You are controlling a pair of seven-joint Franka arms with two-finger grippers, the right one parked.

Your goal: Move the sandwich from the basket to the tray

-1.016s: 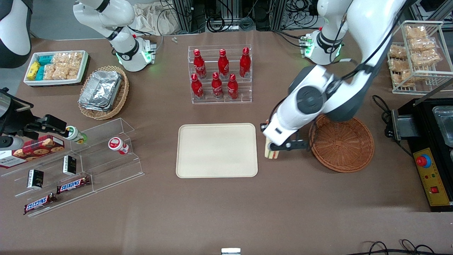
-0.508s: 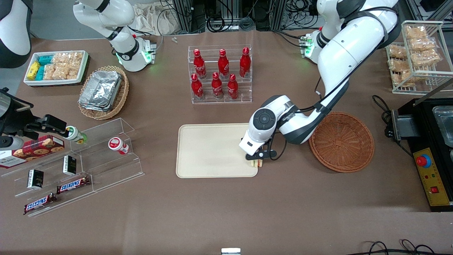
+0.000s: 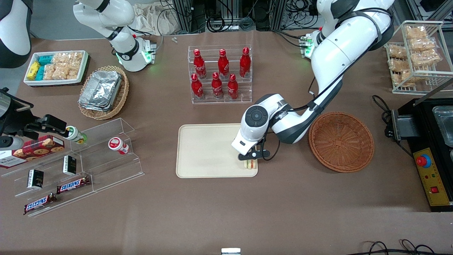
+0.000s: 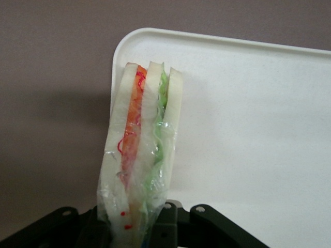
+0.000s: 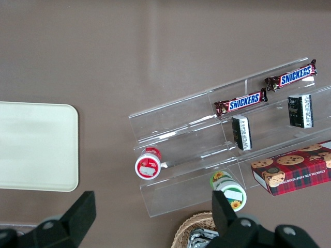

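Note:
The wrapped sandwich, white bread with orange-red and green filling, hangs in my left gripper, which is shut on it. It is over the corner of the cream-beige tray that lies nearest the front camera and toward the basket. I cannot tell whether the sandwich touches the tray. The reddish-brown wicker basket stands beside the tray toward the working arm's end, with nothing in it.
A clear rack of red bottles stands farther from the camera than the tray. A tan basket with foil containers, a white bin of snacks and a stepped acrylic shelf lie toward the parked arm's end. A black appliance is beside the basket.
The gripper has carried the sandwich from the gap between basket and tray to over the tray's near corner, and lower. The basket and tray have not moved.

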